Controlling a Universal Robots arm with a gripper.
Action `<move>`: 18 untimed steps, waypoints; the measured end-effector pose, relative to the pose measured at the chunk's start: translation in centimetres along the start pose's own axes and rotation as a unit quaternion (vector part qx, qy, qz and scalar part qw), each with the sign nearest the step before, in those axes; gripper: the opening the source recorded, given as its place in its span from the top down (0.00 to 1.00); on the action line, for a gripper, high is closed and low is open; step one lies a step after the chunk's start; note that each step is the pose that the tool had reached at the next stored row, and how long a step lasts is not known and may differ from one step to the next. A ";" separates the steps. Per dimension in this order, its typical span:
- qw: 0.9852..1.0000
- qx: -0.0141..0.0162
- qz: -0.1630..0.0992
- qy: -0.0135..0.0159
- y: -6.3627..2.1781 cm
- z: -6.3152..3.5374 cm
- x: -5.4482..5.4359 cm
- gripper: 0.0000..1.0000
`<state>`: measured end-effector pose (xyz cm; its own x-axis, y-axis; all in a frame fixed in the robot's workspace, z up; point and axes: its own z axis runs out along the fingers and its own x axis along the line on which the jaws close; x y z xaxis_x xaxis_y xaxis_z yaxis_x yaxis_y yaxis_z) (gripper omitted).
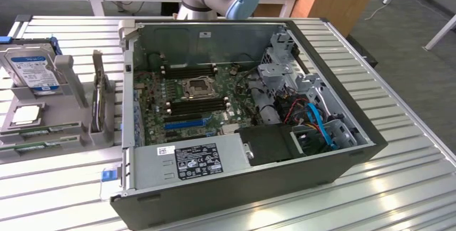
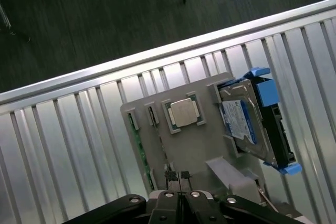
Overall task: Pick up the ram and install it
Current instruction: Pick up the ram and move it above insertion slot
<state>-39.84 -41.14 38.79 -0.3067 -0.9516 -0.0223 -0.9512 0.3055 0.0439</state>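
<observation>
The ram (image 2: 138, 141) stood edgewise in the holder (image 2: 194, 145), lower left of the exterior view. It was judged light, stiff and fragile, best pinched across its faces at mid-length. The tool (image 2: 178, 176) was narrow and held nothing.

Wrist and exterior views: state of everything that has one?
claw, shut, empty, over the gray holder
ram, on edge in a holder slot, not gripped
CPU chip, flat in a holder pocket
hard drive, in a blue caddy, propped in the holder
computer case, on its side, side panel off, motherboard exposed
</observation>
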 end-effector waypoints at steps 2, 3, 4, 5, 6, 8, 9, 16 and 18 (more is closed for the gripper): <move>1.000 0.000 -0.008 0.000 0.00 0.00 0.0 0.90; 1.000 0.000 -0.011 0.000 0.00 0.00 0.0 0.90; 1.000 0.000 -0.015 0.001 0.00 0.00 0.0 0.90; 1.000 0.000 -0.019 0.001 0.00 0.00 0.0 0.90; 1.000 0.000 -0.022 0.001 0.00 0.00 0.0 0.90; 1.000 -0.001 -0.028 0.001 0.00 0.00 0.0 0.90; 1.000 -0.001 -0.030 0.001 0.00 0.00 0.0 0.90; 1.000 -0.001 -0.031 0.001 0.00 0.00 0.0 0.90; 1.000 -0.001 -0.031 0.001 0.00 0.00 0.0 0.90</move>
<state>-39.84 -41.14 38.79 -0.2465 -0.9689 -0.0223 -0.9684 0.2453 0.0439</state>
